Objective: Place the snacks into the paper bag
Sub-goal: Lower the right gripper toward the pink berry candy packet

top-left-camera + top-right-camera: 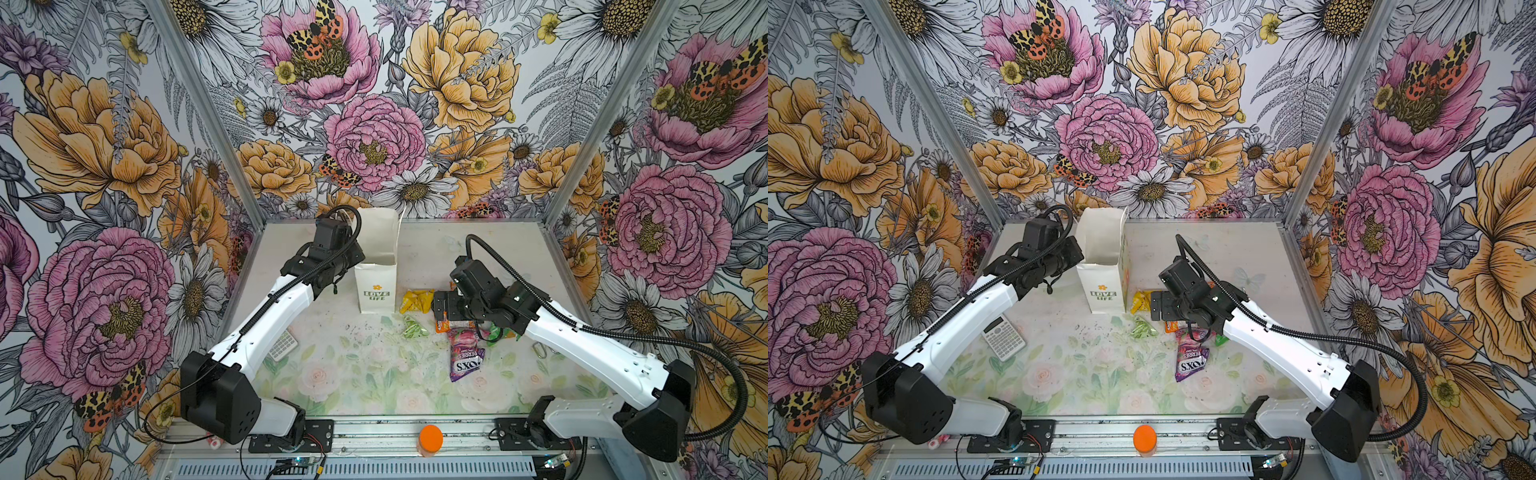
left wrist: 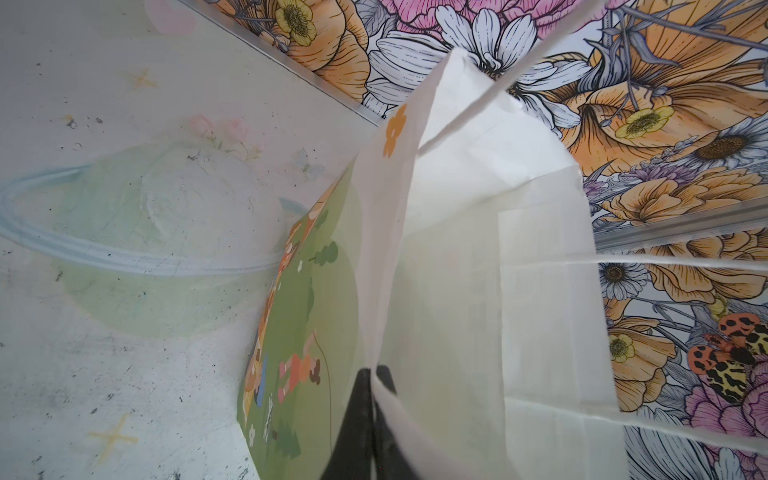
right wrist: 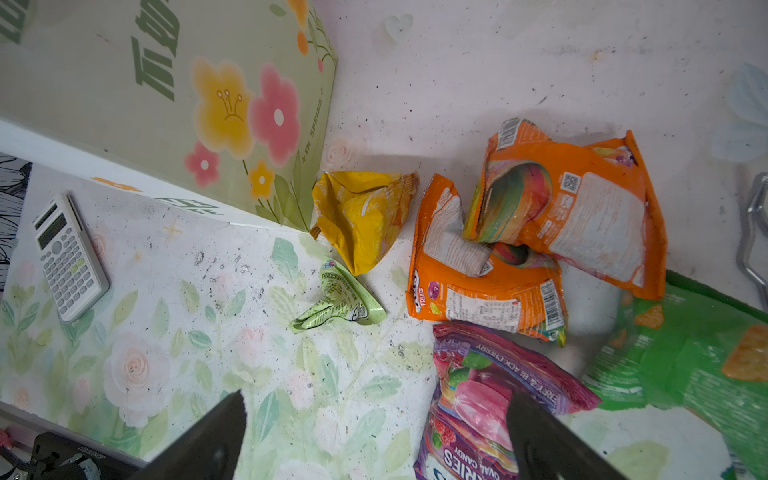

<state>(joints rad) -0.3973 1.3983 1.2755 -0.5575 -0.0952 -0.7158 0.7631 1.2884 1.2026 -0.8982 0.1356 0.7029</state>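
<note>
in both top views the paper bag (image 1: 376,266) stands upright and open-mouthed near the table's (image 1: 353,374) far edge, left of middle, stiff white paper. just right of it lie a crumpled yellow packet (image 1: 417,300) beside its base, a twisted pale green packet (image 1: 415,326) and a glossy purple packet (image 1: 465,357). the table's near half lies open, with a calculator (image 1: 282,345) by the left edge.

in the left wrist view the left gripper (image 2: 374,376) is pinched tight on the bag's thin rim.

in the right wrist view the right gripper (image 3: 376,419) is spread wide and holds nothing, one finger over the purple packet. the upper orange packet (image 3: 590,216) overlaps the lower orange packet (image 3: 478,286), beside a bright green packet (image 3: 685,365).
</note>
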